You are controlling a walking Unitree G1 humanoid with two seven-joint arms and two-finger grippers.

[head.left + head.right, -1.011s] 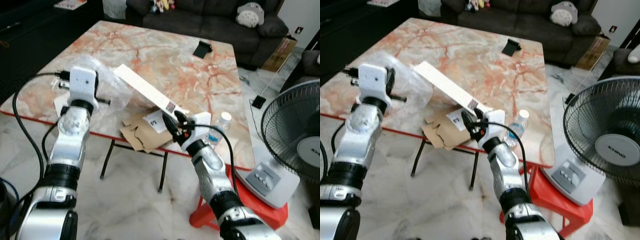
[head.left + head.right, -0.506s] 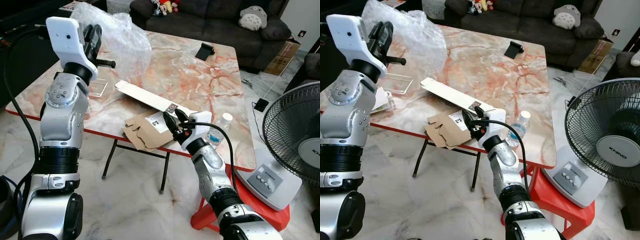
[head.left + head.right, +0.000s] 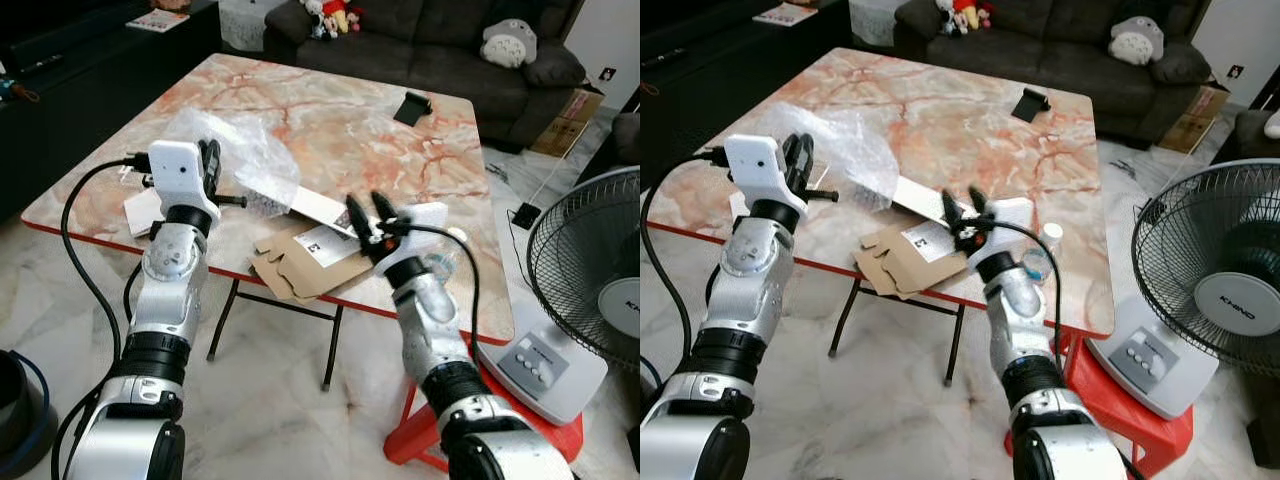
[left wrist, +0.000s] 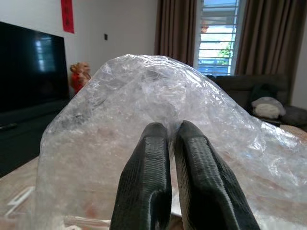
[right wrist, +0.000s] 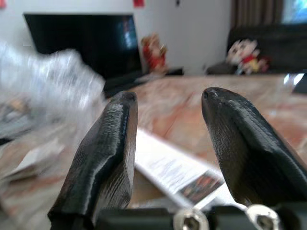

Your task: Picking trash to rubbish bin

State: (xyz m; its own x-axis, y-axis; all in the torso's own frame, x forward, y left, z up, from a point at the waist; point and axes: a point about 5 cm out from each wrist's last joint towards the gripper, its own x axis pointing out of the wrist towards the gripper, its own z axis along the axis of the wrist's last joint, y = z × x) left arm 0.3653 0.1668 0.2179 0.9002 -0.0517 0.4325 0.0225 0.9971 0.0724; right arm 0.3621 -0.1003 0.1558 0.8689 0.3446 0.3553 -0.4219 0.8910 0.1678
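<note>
So the clear plastic wrap (image 4: 158, 96) is pinched tight between the fingers of the left gripper (image 4: 165, 143), and it's bunched up over and beyond the fingertips, draped down onto the marble table (image 3: 330, 110) just past the gripper. The right gripper (image 3: 371, 212) is held up above the table's near edge with its two fingers spread wide and nothing gripped between them. Right ahead of and below those open fingers, a long white flat box (image 5: 177, 170) with a printed label at its near end is seen lying on the table, and its far end is tucked under the plastic wrap. Just to the left of the right gripper, a flattened cardboard piece (image 3: 300, 265) with a white sticker is laid at the table edge, partly overhanging it. A plastic bottle (image 3: 1040, 255) is spotted on the table just behind the right gripper's wrist. Well beyond both grippers, a small black object (image 3: 408, 105) is left on the far side of the table.
</note>
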